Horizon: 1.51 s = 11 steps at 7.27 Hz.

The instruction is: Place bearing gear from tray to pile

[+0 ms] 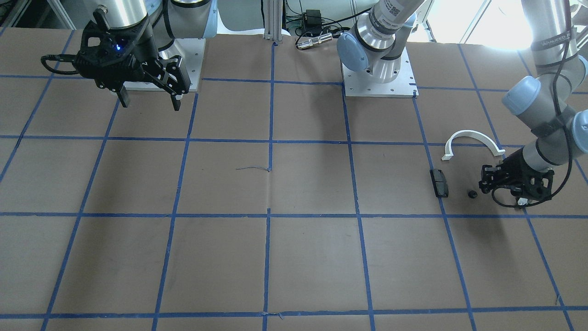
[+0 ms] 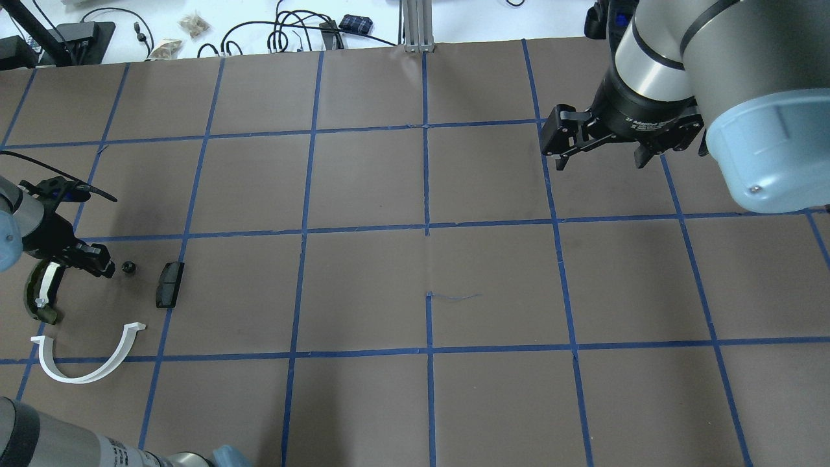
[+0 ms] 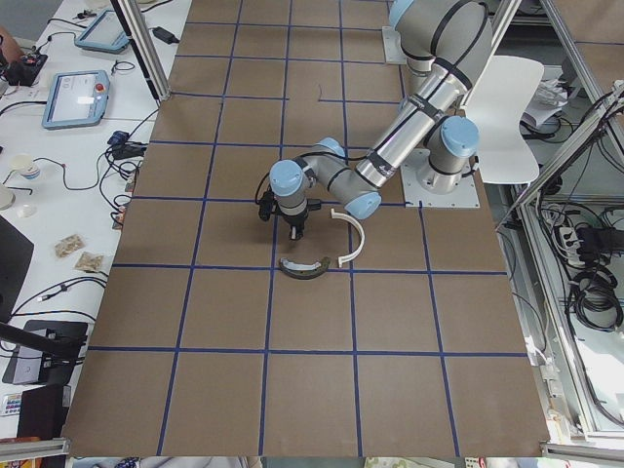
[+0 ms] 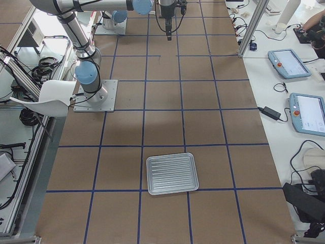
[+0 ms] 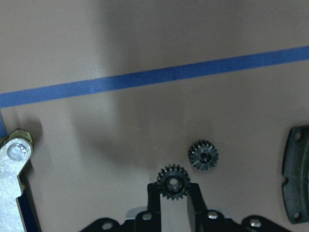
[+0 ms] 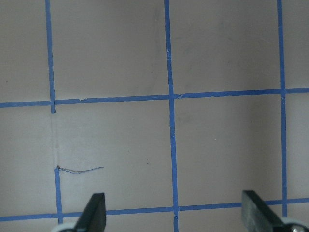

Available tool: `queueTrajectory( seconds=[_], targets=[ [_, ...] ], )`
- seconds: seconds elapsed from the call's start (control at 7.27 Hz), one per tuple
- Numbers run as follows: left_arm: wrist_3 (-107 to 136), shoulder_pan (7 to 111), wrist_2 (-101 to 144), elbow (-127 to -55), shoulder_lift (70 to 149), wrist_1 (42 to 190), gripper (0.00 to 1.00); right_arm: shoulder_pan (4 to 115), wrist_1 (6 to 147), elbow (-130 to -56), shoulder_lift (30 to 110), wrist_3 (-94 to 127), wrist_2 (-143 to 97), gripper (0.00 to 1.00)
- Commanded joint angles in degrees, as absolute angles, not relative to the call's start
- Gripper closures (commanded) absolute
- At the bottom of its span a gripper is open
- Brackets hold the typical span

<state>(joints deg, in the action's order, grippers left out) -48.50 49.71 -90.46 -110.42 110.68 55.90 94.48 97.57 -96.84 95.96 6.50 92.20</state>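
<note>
My left gripper is shut on a small black bearing gear, held low over the brown paper at the pile. A second black gear lies on the paper just beyond it; it also shows in the overhead view and the front view. The pile holds a black rectangular block, a white half-ring and a dark olive curved piece with a white strip. The left gripper sits between the olive piece and the loose gear. My right gripper hangs open and empty.
A ribbed metal tray lies far off at the table's right end, with nothing showing in it. The two arm bases stand on white plates at the table's back. Blue tape lines grid the brown paper.
</note>
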Motion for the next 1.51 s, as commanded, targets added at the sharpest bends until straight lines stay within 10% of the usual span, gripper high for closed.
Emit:
queueTrajectory(
  seconds=[0.0, 1.38],
  targets=[
    [-48.1, 49.8, -89.6, -110.2, 111.1, 55.9, 0.4, 94.3, 97.4, -97.1, 96.1, 6.3, 92.2, 0.0],
    [-9.7, 84.5, -91.7, -91.3, 88.1, 90.0, 0.2, 94.5, 97.2, -97.1, 96.1, 6.2, 92.3, 0.0]
  ],
)
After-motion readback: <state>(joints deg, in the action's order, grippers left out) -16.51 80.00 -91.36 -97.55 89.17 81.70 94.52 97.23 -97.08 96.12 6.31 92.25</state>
